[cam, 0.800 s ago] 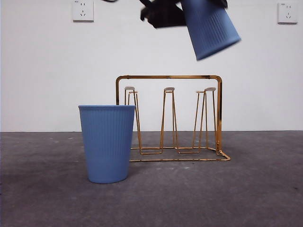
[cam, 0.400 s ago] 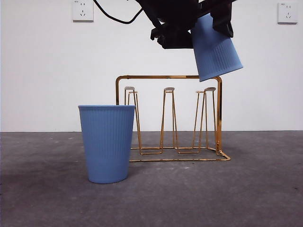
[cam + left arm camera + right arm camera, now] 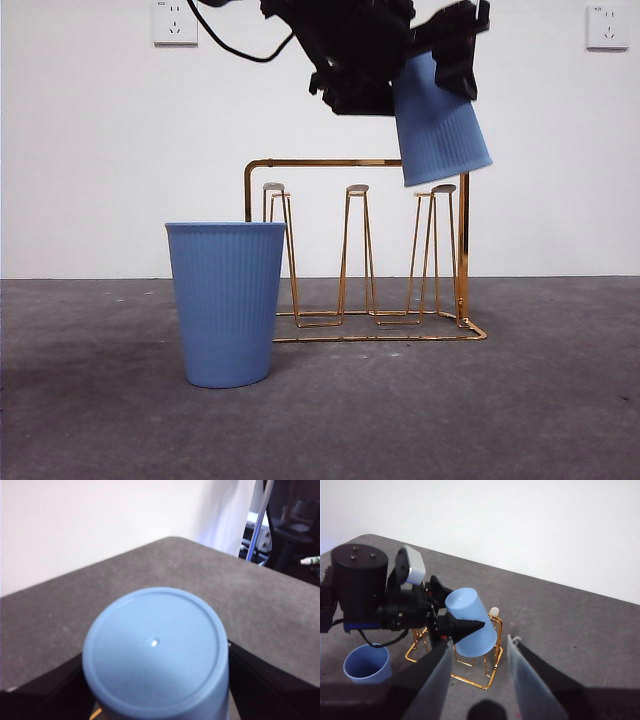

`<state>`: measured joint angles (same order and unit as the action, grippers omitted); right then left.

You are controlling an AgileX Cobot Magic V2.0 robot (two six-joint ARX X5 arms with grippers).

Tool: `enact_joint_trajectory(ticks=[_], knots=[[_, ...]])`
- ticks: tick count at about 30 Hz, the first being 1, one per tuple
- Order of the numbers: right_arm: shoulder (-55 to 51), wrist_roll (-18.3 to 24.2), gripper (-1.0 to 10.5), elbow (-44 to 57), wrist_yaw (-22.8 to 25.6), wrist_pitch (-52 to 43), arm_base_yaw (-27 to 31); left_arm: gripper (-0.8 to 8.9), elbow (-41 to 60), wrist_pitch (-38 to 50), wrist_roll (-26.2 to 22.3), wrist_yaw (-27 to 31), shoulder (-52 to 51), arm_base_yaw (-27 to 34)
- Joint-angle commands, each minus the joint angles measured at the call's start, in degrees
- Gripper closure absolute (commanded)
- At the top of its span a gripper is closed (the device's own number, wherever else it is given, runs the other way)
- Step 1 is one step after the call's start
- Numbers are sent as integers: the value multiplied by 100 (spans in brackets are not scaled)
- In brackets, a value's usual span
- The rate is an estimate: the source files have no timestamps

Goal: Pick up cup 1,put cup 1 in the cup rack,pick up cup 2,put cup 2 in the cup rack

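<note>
My left gripper (image 3: 432, 55) is shut on a ribbed blue cup (image 3: 438, 120), held upside down and tilted. The cup's rim hangs just above the right white-tipped peg (image 3: 443, 189) of the gold wire cup rack (image 3: 355, 163). In the left wrist view the cup's flat bottom (image 3: 155, 647) fills the space between my black jaws. A second blue cup (image 3: 226, 300) stands upright on the table, left of and in front of the rack. The right wrist view shows the held cup (image 3: 470, 620), the rack (image 3: 490, 676) and the standing cup (image 3: 366, 662) from above. My right gripper (image 3: 482, 680) is open and empty, high and apart.
The table is dark grey (image 3: 500, 410), with a white wall behind and two wall sockets (image 3: 175, 22) high up. The left arm's black body (image 3: 360, 590) reaches over the rack. The rack's left and middle pegs (image 3: 357, 189) are bare.
My left gripper has brought the upside-down cup down and a little to the left. Its rim has dropped from above the rack's top bar to just above the right peg.
</note>
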<state>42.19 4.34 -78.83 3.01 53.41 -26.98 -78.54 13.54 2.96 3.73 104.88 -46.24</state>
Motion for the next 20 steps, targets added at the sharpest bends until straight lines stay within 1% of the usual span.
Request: enact_joint_trajectory(ticks=[1,9,20], knots=[[-4,17,756,24,0,-26,2,822,-31,26,-70,-2,144,20],[-4,-26,756,24,-74,37,0,822,-31,66,-66,39,391,17],[2,-24,756,24,-114,72,0,822,-31,-162,-66,42,693,17]])
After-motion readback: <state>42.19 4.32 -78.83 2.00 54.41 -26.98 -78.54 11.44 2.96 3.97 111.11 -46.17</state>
